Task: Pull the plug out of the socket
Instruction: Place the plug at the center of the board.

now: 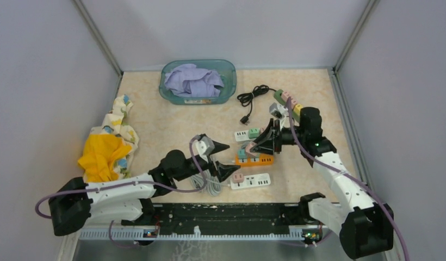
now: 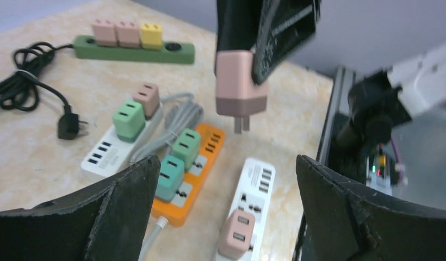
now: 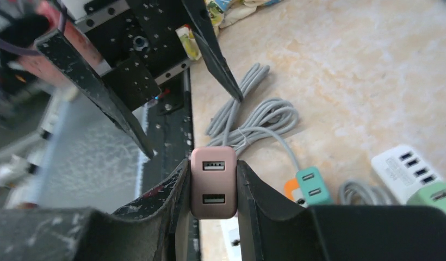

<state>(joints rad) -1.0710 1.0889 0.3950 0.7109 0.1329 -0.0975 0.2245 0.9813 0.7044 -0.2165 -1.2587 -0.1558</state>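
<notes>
Top external: 4 strips on desk (image 1: 166, 125): green strip (image 1: 286, 101) back R, far white strip (image 1: 243, 134), orange strip (image 1: 254, 160), near white strip (image 1: 251, 180). 1 black cord (image 1: 252, 97), grey cords (image 1: 209, 184), 1 basket (image 1: 230, 81) w/ lilac cloth (image 1: 192, 80), 1 yellow/floral cloth (image 1: 109, 147) at L edge.

Left wrist, plug count = 9: 3 on green strip (2 pink, 1 yellow), 2 on far white strip (1 green, 1 pink), 2 teal on orange strip, 1 pink on near white strip, plus the pink plug (image 2: 241, 89) up in the air. Its 2 prongs are bare and clear of every socket, above the orange and near white strips. Same view: left hand (image 2: 226, 162) released, fingers wide apart.

Right wrist only: right hand (image 3: 212, 166) clenched on pink plug, a finger on each side, 2 USB ports facing cam.

Hard to see: in top view the held plug is partly hidden by the right hand. Right wrist cuts off the strips and shows no green strip. Left wrist cuts the near white strip at the bottom edge; basket and cloths out of frame.
</notes>
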